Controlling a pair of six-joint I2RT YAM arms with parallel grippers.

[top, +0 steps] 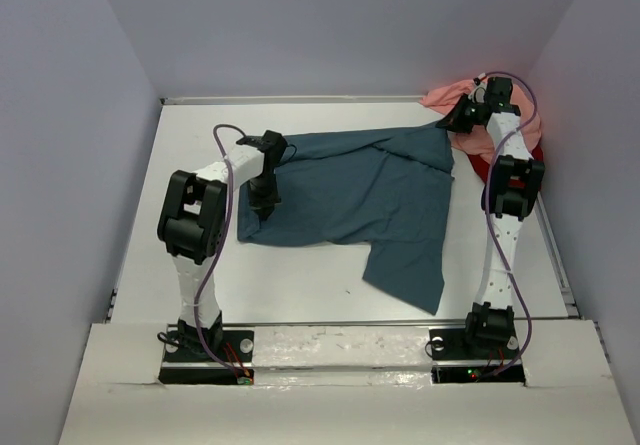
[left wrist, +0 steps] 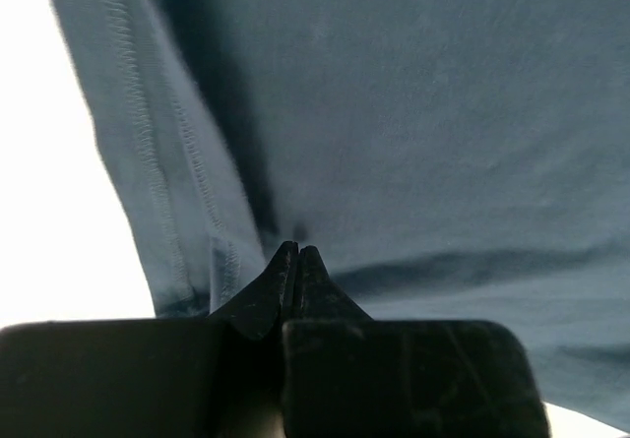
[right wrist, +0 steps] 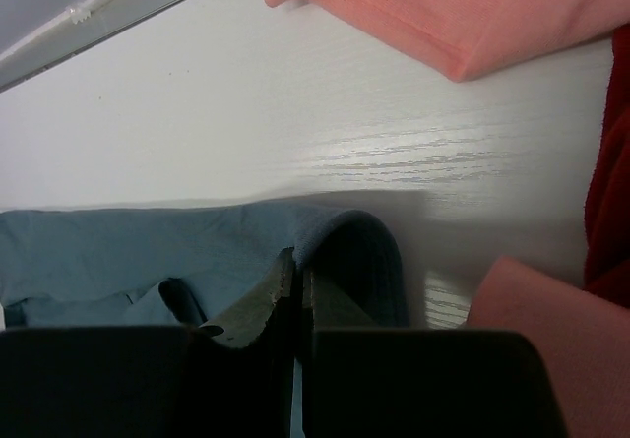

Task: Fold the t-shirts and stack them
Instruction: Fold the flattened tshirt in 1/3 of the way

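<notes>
A dark teal-blue t-shirt (top: 360,190) lies spread across the middle of the table, with one flap hanging toward the front. My left gripper (top: 262,201) is at its left edge. In the left wrist view that gripper (left wrist: 297,251) is shut, and the teal cloth (left wrist: 413,113) puckers at its tips beside a stitched hem. My right gripper (top: 452,120) is at the shirt's far right corner. The right wrist view shows it (right wrist: 298,261) shut on a raised fold of the teal fabric (right wrist: 118,251). A salmon pink t-shirt (top: 450,97) and a red t-shirt (top: 480,165) are bunched at the back right.
White table (top: 300,285) with a raised rail along the back (right wrist: 118,5) and the right side. The pink shirt (right wrist: 472,15) and the red shirt (right wrist: 610,162) lie close to the right gripper. Grey walls enclose the table on three sides.
</notes>
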